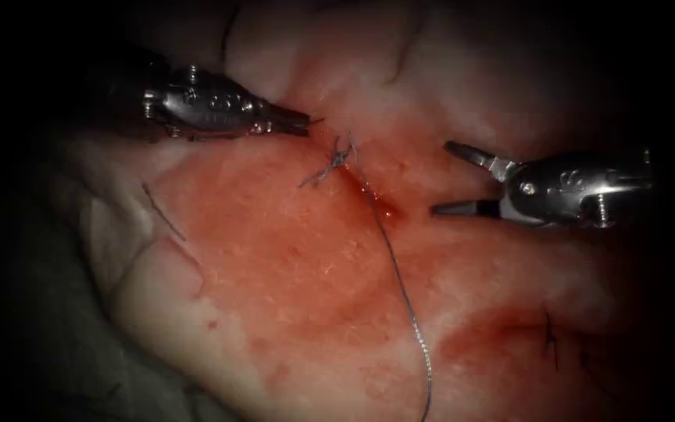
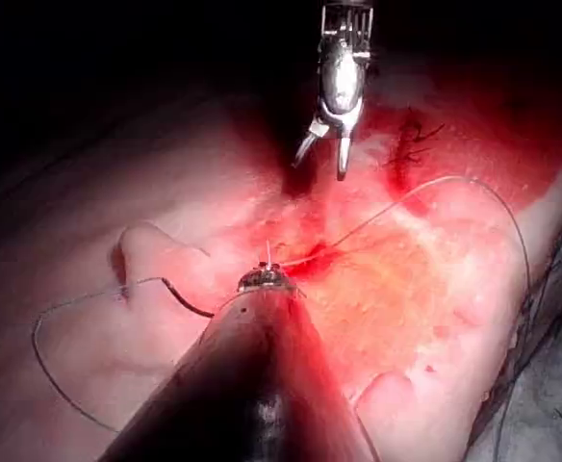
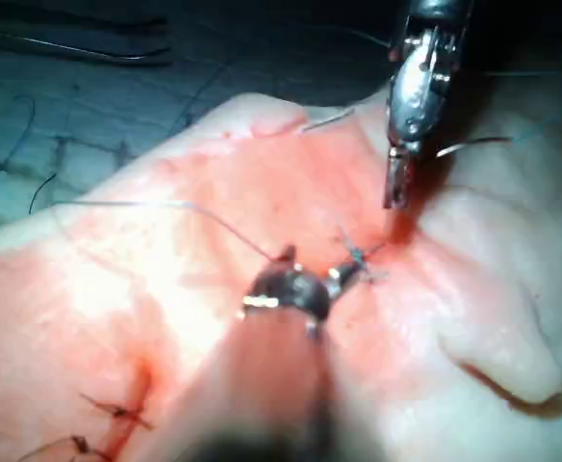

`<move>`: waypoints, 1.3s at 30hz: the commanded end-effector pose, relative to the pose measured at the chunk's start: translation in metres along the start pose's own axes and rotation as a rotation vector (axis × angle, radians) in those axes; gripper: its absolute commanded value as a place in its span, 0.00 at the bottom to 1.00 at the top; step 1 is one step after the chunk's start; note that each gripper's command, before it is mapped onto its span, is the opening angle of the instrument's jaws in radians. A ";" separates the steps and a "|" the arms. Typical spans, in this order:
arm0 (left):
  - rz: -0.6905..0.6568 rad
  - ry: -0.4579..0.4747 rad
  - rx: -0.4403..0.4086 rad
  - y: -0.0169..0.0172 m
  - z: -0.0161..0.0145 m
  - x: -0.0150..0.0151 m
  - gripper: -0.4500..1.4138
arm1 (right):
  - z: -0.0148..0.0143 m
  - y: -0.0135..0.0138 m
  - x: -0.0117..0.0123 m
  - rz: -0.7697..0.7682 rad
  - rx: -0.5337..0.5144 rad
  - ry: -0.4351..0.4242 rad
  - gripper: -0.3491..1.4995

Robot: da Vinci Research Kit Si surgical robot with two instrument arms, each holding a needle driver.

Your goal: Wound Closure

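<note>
knot sits between two claws over the cut

the left claw [image 1: 300,122] is pinched narrow, seemingly on thread [image 1: 400,285] just beside the knot [image 1: 336,159] at the cut [image 1: 369,190] in the tissue [image 1: 275,266]. the right claw [image 1: 451,179] gapes wide, holding nothing, across the cut. whether the needle is there, i cannot tell.

Two tools [image 1: 294,121] [image 1: 451,180], several knots [image 1: 337,159], one thread [image 1: 400,285]
</note>
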 end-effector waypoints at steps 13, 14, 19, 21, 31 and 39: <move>0.306 0.357 -0.434 0.0062 0.0042 0.0046 0.00 | 0.0022 0.0003 0.0009 0.233 0.161 0.277 0.60; 0.318 0.377 -0.450 0.0064 0.0044 0.0048 0.00 | 0.0022 0.0004 0.0009 0.249 0.178 0.300 0.60; 0.386 0.442 -0.531 0.0075 0.0049 0.0049 0.00 | 0.0025 0.0001 0.0011 0.350 0.264 0.405 0.60; 0.409 0.457 -0.567 0.0080 0.0053 0.0045 0.00 | 0.0029 -0.0002 0.0014 0.395 0.298 0.447 0.61; 0.471 0.496 -0.661 0.0096 0.0058 0.0038 0.00 | 0.0069 -0.0008 0.0025 0.464 0.414 0.486 0.69; 0.483 0.505 -0.678 0.0099 0.0057 0.0042 0.00 | 0.0099 -0.0024 0.0025 0.490 0.465 0.481 0.70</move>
